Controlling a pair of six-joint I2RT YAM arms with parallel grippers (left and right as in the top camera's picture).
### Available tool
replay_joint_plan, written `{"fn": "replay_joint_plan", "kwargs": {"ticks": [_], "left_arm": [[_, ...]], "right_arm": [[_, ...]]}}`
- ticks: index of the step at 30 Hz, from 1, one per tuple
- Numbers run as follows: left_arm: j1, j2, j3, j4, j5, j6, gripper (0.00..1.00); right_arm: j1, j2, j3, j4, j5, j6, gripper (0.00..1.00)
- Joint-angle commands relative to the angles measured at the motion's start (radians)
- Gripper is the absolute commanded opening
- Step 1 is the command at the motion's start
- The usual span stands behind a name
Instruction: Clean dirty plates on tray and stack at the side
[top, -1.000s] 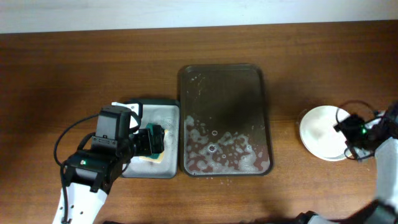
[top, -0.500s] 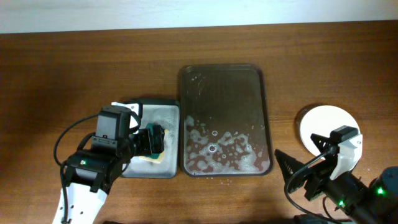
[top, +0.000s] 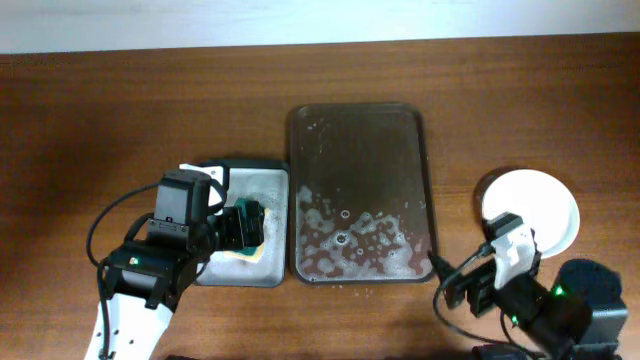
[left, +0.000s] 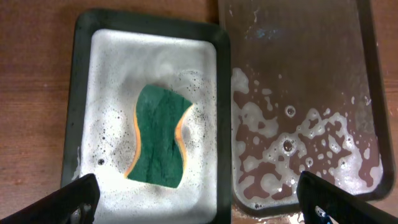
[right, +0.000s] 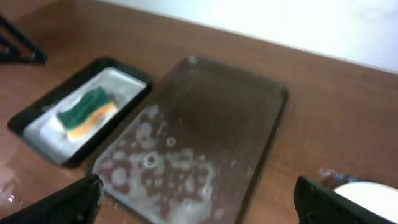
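Observation:
The dark brown tray (top: 425, 170) lies mid-table, with no plate on it and soap foam over its near half. It also shows in the left wrist view (left: 367, 93) and the right wrist view (right: 261, 106). White plates (top: 535, 212) sit stacked on the table to the tray's right; I cannot tell how many. An edge of the stack shows in the right wrist view (right: 367, 196). My left gripper (top: 245, 228) hovers open over the sponge, its fingers (left: 199, 205) wide and empty. My right gripper (top: 455, 288) is open and empty (right: 199, 202) near the front edge, between tray and plates.
A green and yellow sponge (left: 158, 135) lies in foam in the small grey-white sponge tray (left: 84, 93), just left of the brown tray. Both show in the right wrist view, the sponge (right: 87, 112) and its tray (right: 37, 134). Bare wooden table lies behind and to the far left.
My right arm has pulled away from the plate stack toward the front edge, leaving the stack uncovered. The left arm has not moved.

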Motion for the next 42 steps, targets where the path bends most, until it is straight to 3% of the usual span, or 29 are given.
{"fn": "replay_joint_plan", "kwargs": {"ticks": [1,7,10,15,19,38,40,42], "left_arm": [[0.002,-0.006,0.014,0.0,0.011,0.005,0.99],[0.002,-0.007,0.014,0.0,0.011,0.005,0.99],[0.002,-0.007,0.014,0.0,0.011,0.005,1.0],[0.002,-0.006,0.014,0.0,0.011,0.005,0.99],[0.002,-0.007,0.014,0.0,0.011,0.005,0.99],[-0.003,-0.036,0.008,-0.026,-0.004,0.005,1.0],[-0.001,-0.101,-0.013,0.113,-0.061,0.01,0.99],[0.009,-0.229,-0.096,0.404,0.012,0.122,0.99]], "right_arm": [[0.006,-0.024,0.006,-0.105,0.002,-0.014,0.99],[0.005,-0.026,0.003,-0.137,0.032,-0.042,0.99],[-0.032,-0.115,-0.164,0.293,0.07,-0.043,0.99],[-0.06,-0.367,-0.552,0.651,0.075,-0.044,0.99],[-0.066,-0.424,-0.803,0.931,0.074,-0.044,0.99],[-0.08,-0.421,-0.809,0.854,0.103,-0.043,0.99],[-0.08,-0.421,-0.809,0.854,0.103,-0.043,0.99],[-0.08,-0.421,-0.809,0.854,0.103,-0.043,0.99]]}}
